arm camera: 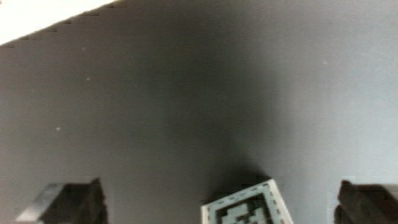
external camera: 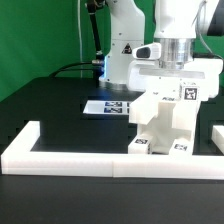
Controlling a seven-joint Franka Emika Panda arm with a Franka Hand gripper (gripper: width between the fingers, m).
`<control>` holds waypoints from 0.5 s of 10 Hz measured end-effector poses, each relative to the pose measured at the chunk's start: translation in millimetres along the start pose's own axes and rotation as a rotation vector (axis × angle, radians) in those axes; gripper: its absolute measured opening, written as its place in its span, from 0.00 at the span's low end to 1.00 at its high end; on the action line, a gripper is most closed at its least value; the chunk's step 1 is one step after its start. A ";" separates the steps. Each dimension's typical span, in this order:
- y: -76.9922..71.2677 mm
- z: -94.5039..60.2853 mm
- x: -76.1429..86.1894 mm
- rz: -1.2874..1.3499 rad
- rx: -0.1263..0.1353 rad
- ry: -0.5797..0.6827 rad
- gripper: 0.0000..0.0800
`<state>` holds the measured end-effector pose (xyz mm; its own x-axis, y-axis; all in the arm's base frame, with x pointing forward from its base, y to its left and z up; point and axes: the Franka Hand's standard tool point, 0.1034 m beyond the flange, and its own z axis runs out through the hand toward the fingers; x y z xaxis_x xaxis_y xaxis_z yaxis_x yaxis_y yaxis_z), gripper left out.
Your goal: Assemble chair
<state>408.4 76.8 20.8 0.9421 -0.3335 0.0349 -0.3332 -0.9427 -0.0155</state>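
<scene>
Worktop (external camera: 50,110) of matte black fills most of the exterior view, with a long low white border wall (external camera: 70,157) running along its near edge and turning up at the exterior view's left. Behind it lies the marker board (external camera: 106,105), a thin flat white sheet printed with black tags. One white robot arm (external camera: 180,30) reaches down over the chair (external camera: 165,125), a chunky white plastic block structure with small black-and-white square tags, standing against the wall toward the exterior view's right.

The chair looks largely assembled: a wide slab sits atop an upright blocky body with two tagged feet against the wall. No loose parts are visible on the worktop, so little seems left, though whatever lies past the picture's right edge cannot be judged.

The hand (arm camera: 222,205) hangs spread wide and holds nothing; in the wrist view its two dark fingertips (arm camera: 63,203) flank one tag of the chair.
</scene>
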 end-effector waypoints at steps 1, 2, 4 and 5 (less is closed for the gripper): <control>0.1 0.0 0.0 0.000 0.000 0.000 0.81; -0.2 0.7 -0.4 0.004 -0.001 0.000 0.81; -5.3 6.6 -3.0 0.021 -0.009 -0.003 0.81; -7.2 9.6 -1.9 0.033 -0.013 -0.003 0.81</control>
<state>409.4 84.3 11.3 0.9308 -0.3642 0.0314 -0.3643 -0.9313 -0.0040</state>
